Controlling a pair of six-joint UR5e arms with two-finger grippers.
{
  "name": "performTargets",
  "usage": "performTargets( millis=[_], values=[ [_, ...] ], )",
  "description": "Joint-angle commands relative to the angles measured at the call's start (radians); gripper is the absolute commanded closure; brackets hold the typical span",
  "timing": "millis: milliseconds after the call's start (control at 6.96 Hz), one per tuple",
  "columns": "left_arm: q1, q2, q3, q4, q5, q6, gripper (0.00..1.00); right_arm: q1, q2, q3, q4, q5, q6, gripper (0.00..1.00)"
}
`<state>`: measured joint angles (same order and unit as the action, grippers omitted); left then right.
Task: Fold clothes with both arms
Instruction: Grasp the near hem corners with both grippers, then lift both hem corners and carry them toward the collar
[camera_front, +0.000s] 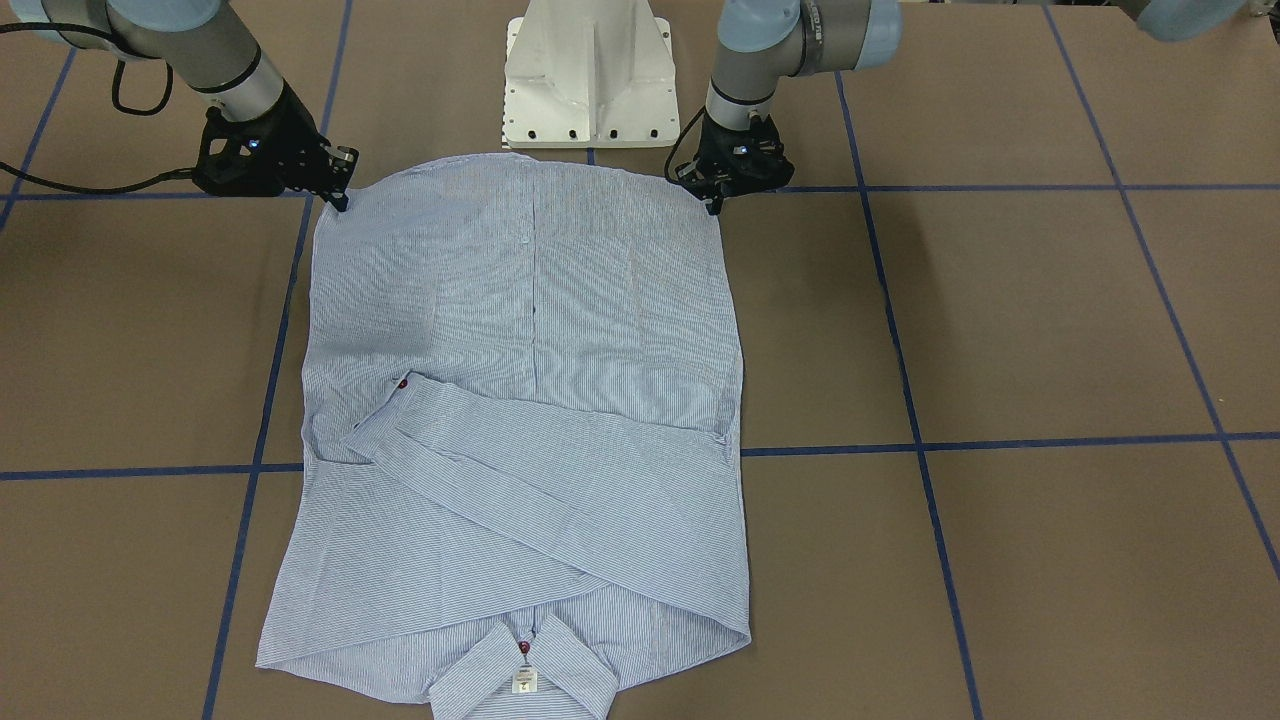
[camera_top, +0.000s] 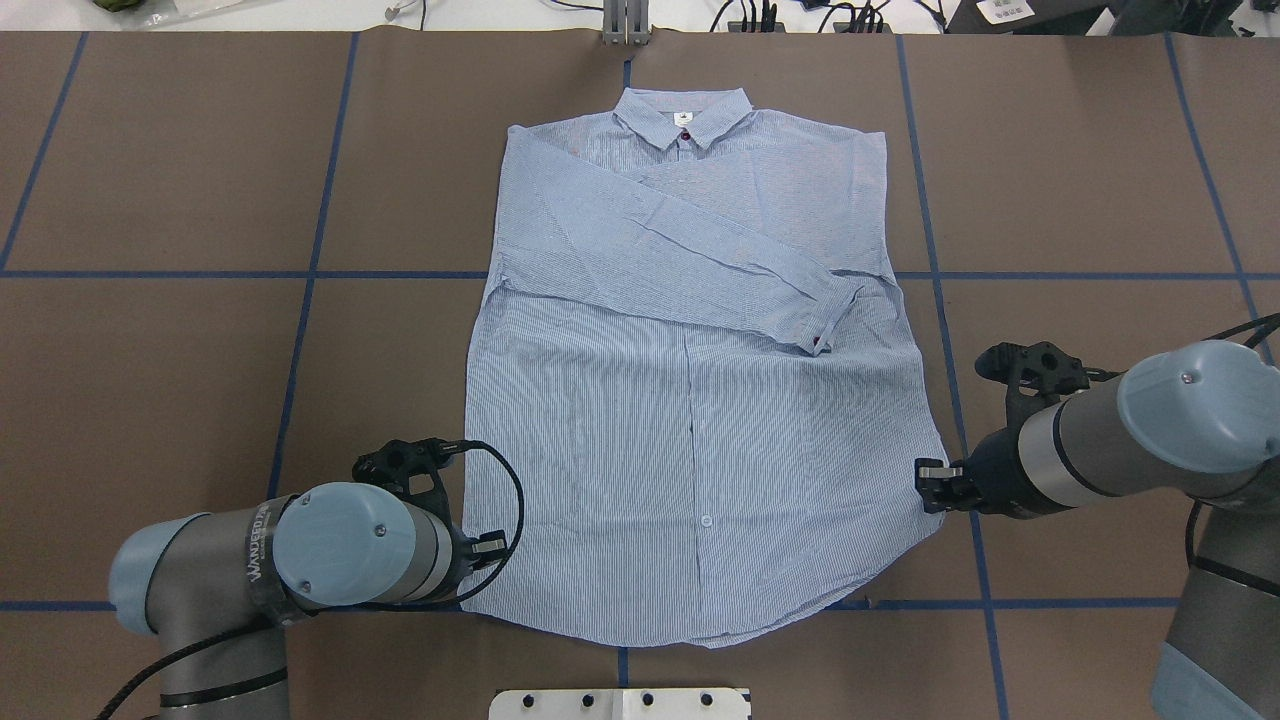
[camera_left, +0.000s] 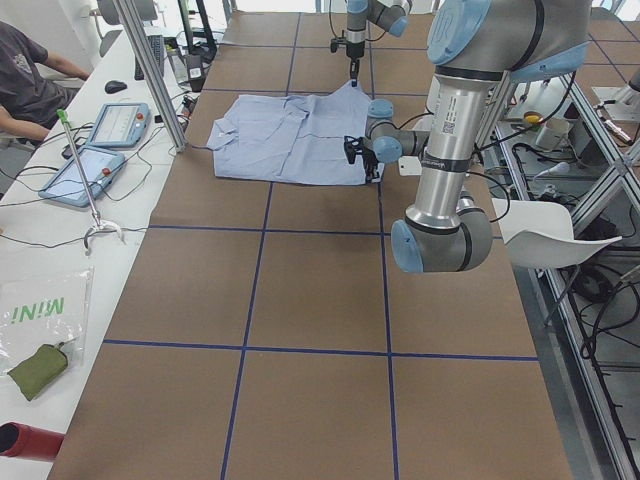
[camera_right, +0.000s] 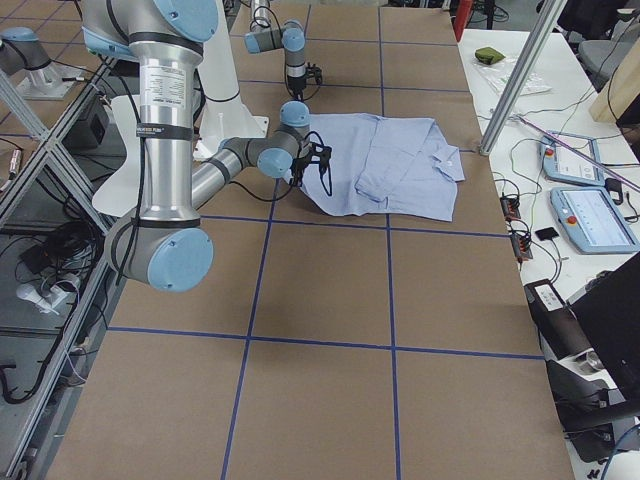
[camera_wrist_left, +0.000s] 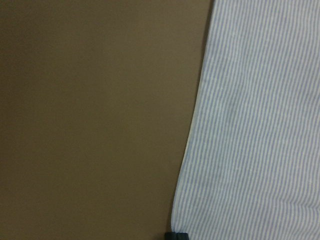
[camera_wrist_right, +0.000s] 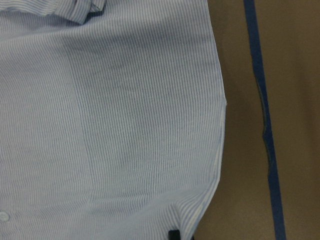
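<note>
Blue tape grid (camera_front: 1000, 443) and white pedestal (camera_front: 588, 80) around shirt (camera_front: 600, 300) on brown table (camera_front: 1050, 320)

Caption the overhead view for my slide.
Left gripper and right gripper at hem corners of the striped shirt, sleeve folded across.

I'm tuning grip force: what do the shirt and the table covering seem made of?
Shirt: thin woven cloth, likely cotton, matte; fine stripes and soft creases show. Table covering: brown paper or card, it seems, matte, flat, with blue tape lines.
</note>
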<state>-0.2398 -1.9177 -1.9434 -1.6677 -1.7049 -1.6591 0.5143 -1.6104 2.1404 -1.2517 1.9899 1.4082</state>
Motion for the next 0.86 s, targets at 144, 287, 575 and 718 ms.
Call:
performTargets(
  millis=[144, 287, 575, 718],
  values=[
    [-0.013, 0.0, -0.156, 0.193, -0.004, 0.018, 1.0, 0.05, 0.01, 0.034, 0.0, 0.049, 0.0, 1.0],
    [-0.015, -0.001, -0.205, 0.25, -0.004, 0.018, 1.0, 0.07, 0.001, 0.067, 0.0, 0.061, -0.002, 1.0],
    [-0.024, 0.023, -0.305, 0.342, -0.005, 0.066, 1.0, 0.192, 0.003, 0.108, 0.002, 0.252, -0.002, 1.0],
    [-0.026, 0.029, -0.308, 0.342, -0.006, 0.085, 1.0, 0.222, -0.003, 0.107, 0.003, 0.292, -0.003, 1.0]
  ],
)
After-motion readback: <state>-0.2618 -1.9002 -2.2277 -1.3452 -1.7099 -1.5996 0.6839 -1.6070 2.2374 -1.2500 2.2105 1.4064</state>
